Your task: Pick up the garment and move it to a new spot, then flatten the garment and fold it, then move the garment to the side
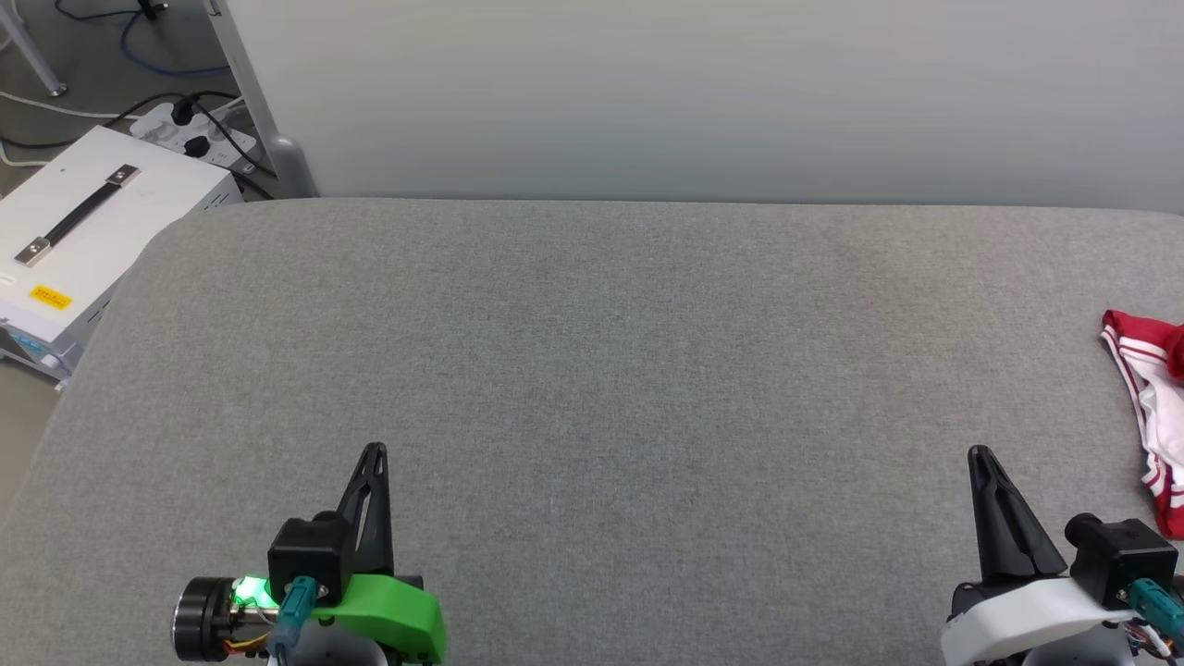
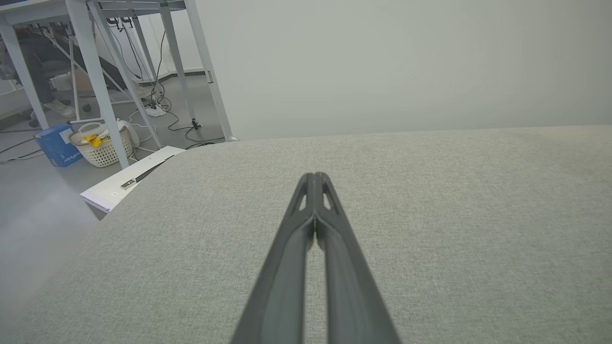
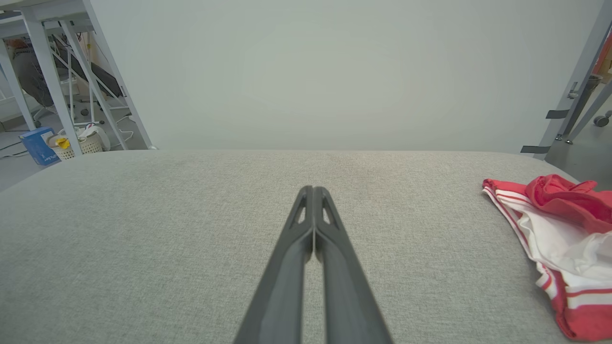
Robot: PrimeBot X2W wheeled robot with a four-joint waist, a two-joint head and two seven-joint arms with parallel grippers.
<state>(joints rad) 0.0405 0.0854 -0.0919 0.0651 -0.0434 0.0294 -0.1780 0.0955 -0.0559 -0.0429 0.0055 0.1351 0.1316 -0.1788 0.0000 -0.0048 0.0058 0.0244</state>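
**Both grippers closed and empty; garment bunched at far right of surface**

Found left gripper [image 1: 375, 453] at lower left of head view, over the grey padded surface [image 1: 592, 370], with fingers pressed together and nothing between them. Checked against left wrist view: tips meeting, with a thin slit lower down between the two dark fingers and bare grey fabric beneath.

Found right gripper [image 1: 979, 455] at lower right of head view, likewise closed tip to tip and empty. Confirmed the same in right wrist view [image 3: 313, 190].

Located garment [image 1: 1152, 416] at far right of the surface, lying on the fabric to the right of the right gripper, apart from it and untouched. Noted in right wrist view as a bunched heap [image 3: 559, 234]: red folds uppermost, white cloth below, red-and-white striped trim along the near edge. Cut off by the frame edge in both views, so cannot tell full extent or which face is up. Centre and left of the surface bare.

Recorded off the surface, to the left: white case [image 1: 83, 231] with black strap handle on the floor beside the rounded corner, and power strip [image 1: 194, 134] with plugged cables behind it. Also noted white basket [image 2: 103, 145] and blue box [image 2: 55, 148] under pale table legs farther off. Plain pale wall [image 1: 703, 92] behind the far edge.
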